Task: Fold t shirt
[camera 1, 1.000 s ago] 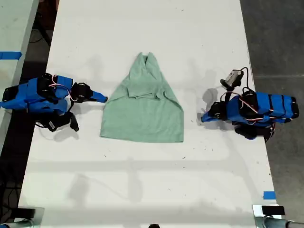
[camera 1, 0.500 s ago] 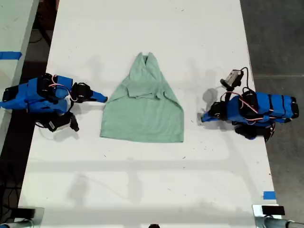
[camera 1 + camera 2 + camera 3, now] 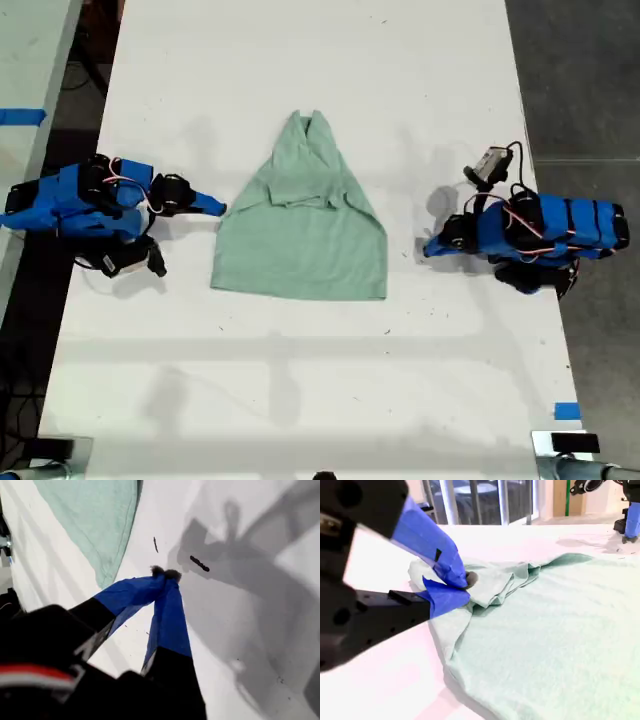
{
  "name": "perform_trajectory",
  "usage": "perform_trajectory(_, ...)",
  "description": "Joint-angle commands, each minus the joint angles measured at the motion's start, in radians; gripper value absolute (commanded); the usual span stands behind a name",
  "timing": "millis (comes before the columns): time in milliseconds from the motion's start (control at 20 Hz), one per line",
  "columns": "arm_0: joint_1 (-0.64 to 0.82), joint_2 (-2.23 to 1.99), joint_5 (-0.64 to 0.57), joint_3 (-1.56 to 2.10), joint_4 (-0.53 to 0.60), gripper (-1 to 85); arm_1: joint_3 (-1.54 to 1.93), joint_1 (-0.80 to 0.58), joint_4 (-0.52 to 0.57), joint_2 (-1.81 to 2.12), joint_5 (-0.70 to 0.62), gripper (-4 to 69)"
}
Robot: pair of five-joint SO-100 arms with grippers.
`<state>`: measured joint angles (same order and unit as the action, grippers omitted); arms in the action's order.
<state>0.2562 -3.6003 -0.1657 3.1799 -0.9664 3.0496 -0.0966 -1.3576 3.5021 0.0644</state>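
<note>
The pale mint-green t shirt [image 3: 300, 240] lies on the white table [image 3: 300, 70] with both sleeves folded in, narrow at the far end and wide at the near hem. My first gripper [image 3: 428, 247] is shut and empty at the exterior view's right, a short gap from the shirt's side. In the first wrist view its blue fingertips [image 3: 165, 574] meet above bare table, with a shirt corner [image 3: 95, 520] beyond. My second gripper [image 3: 218, 209] is at the exterior view's left, shut, its tip at the shirt's edge. In the second wrist view it [image 3: 465, 582] sits against the bunched fold [image 3: 495, 587].
Blue tape marks [image 3: 566, 410] sit near the table's front corner at the exterior view's right. Another taped surface [image 3: 20, 116] borders the exterior view's left. Dark floor [image 3: 580, 80] lies past the table's edge at the exterior view's right. Small dark specks [image 3: 199, 563] dot the tabletop.
</note>
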Motion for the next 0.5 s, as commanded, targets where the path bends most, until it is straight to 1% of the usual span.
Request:
perform_trajectory(0,0.003,-0.006,0.011,-0.012,-0.002,-0.2,0.000,-0.005,0.012,0.006,0.003,-2.7)
perform_trajectory(200,0.005,-0.006,0.011,-0.012,-0.002,-0.2,0.000,-0.002,0.012,0.006,0.014,-2.7)
perform_trajectory(250,0.005,-0.006,0.011,-0.012,-0.002,-0.2,0.002,0.023,0.029,0.006,0.069,-2.5)
perform_trajectory(300,0.005,-0.006,0.011,-0.012,-0.002,-0.2,0.006,0.055,0.044,0.006,0.153,-2.5)
perform_trajectory(350,0.005,-0.006,0.011,-0.011,-0.002,-0.2,0.009,0.063,0.048,0.006,0.176,-2.5)
perform_trajectory(450,0.005,-0.006,0.011,-0.011,-0.002,-0.2,0.009,0.052,0.043,0.006,0.176,-2.5)
